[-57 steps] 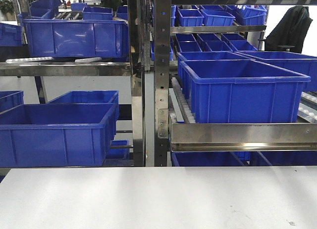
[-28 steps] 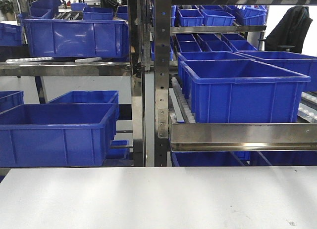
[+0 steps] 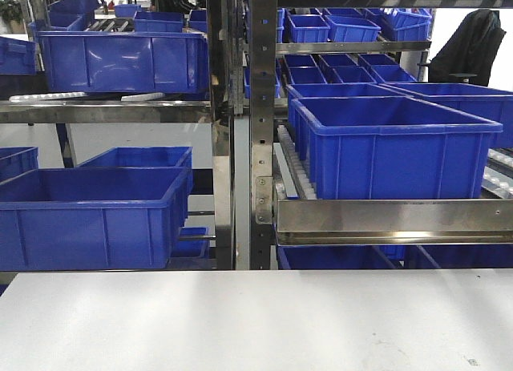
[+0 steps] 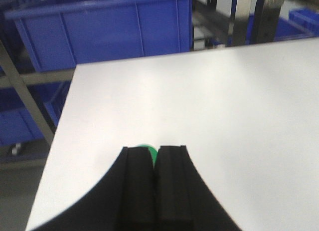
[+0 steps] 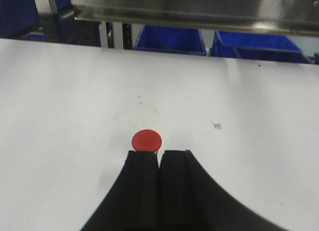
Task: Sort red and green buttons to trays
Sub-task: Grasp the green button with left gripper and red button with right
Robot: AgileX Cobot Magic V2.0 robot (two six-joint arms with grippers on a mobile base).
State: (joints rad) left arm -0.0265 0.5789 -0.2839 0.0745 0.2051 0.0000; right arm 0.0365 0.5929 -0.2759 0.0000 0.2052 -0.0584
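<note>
White table (image 3: 240,323) in the foreground of the front view; behind it a steel rack (image 3: 261,106) loaded with deep blue crates (image 3: 393,143) on several levels. Neither arm shows in this view. Left wrist view: left gripper (image 4: 153,150) low over the table, its black fingers (image 4: 137,181) brought together, only a thin seam between them. Green button (image 4: 144,145) lies right at the fingertips, near the table's left edge; only a sliver of its cap shows above them, the rest is hidden. Cannot tell whether the tips touch it. Right wrist view: right gripper (image 5: 160,152) likewise closed to a narrow seam, nothing seen pinched in it. Red button (image 5: 146,140) stands on the table just beyond the left-hand fingertip, dome up, a bit of its dark base showing at the seam; contact with the finger cannot be made out. More blue crates under a steel shelf past the table's far edge.
</note>
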